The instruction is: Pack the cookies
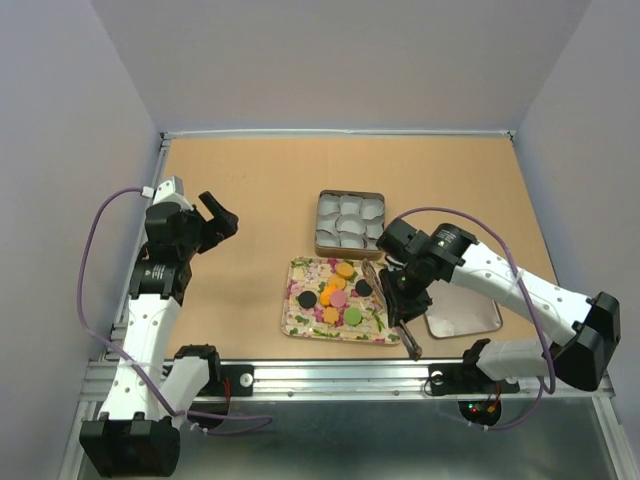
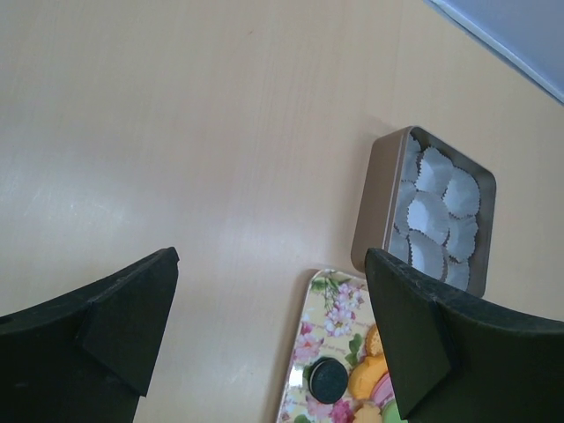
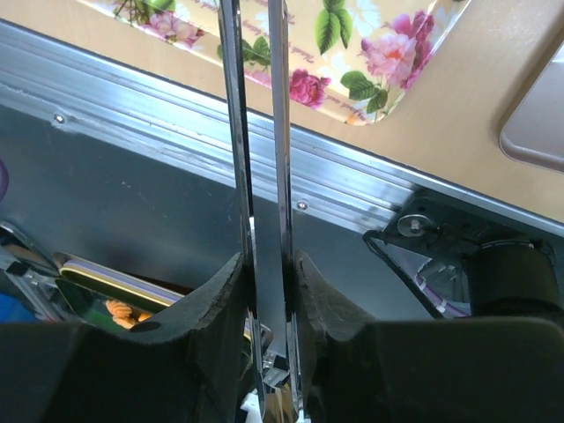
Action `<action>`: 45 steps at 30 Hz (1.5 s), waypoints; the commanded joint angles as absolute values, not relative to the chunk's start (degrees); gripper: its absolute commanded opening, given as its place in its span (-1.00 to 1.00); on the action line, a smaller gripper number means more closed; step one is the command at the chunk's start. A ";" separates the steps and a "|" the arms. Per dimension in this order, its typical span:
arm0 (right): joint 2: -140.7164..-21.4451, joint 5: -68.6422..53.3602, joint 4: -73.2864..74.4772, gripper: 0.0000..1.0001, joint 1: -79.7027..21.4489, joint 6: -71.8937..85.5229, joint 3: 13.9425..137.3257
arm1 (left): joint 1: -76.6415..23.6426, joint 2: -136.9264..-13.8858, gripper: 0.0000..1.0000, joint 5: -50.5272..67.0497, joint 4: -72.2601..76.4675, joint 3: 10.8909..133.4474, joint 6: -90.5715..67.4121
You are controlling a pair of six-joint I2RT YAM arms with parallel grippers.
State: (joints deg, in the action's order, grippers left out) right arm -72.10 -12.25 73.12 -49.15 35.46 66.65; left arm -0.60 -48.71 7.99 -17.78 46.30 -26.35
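Several small cookies (image 1: 338, 294), black, orange, yellow, pink and green, lie on a floral tray (image 1: 296, 318) in the middle of the table. My right gripper (image 1: 400, 296) is shut on metal tongs (image 1: 408, 338) over the tray's right edge. In the right wrist view the gripper (image 3: 267, 264) pinches the two tong arms (image 3: 233, 132); their tips run out of view at the top. My left gripper (image 1: 216, 220) is open and empty, left of the tray above bare table. The left wrist view shows it (image 2: 269, 264) open, with a black cookie (image 2: 328, 381) on the tray (image 2: 328, 300).
An open tin (image 1: 324, 222) lined with white paper cups (image 1: 350, 222) stands just behind the tray; it also shows in the left wrist view (image 2: 377, 203). Its lid (image 1: 462, 312) lies at the right, near the front. A metal rail (image 1: 330, 375) runs along the near edge.
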 commanded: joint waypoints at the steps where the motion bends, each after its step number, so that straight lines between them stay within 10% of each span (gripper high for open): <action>1: -74.26 -11.17 73.21 -0.35 -49.22 32.52 70.40 | -0.44 -44.92 0.97 9.05 -21.00 45.35 -27.07; 45: -81.74 3.68 79.72 -0.03 -50.10 31.64 83.49 | -0.44 -42.89 0.97 7.82 -21.62 44.56 -26.46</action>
State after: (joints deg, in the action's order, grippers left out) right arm -82.37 0.60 76.99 -49.58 31.31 79.46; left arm -0.60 -43.33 7.92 -23.40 45.34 -26.85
